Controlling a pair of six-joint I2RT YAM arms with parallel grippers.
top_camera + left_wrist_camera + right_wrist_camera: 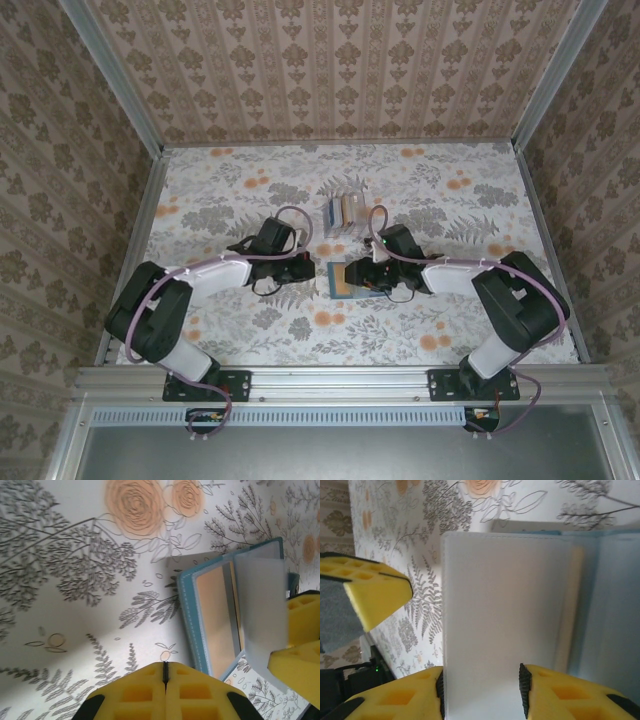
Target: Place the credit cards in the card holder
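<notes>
The card holder (336,282) lies open on the table between the two arms, teal-edged with a tan inside (215,615). A whitish-grey plastic page of the holder slants over its right half. In the right wrist view this page (500,605) lies across the gap of my right gripper (481,680). The jaws stand apart: the page's left edge lines up with the left pad, and its right side runs behind the right finger. My left gripper (165,666) is shut and empty just left of the holder, over bare table. In the overhead view my left gripper (305,268) and my right gripper (354,272) face each other across the holder.
A small clear plastic box (345,213) holding cards stands just behind the holder. Metal rails and patterned walls close the table on three sides. The right gripper's yellow fingers (300,607) sit at the right edge of the left wrist view.
</notes>
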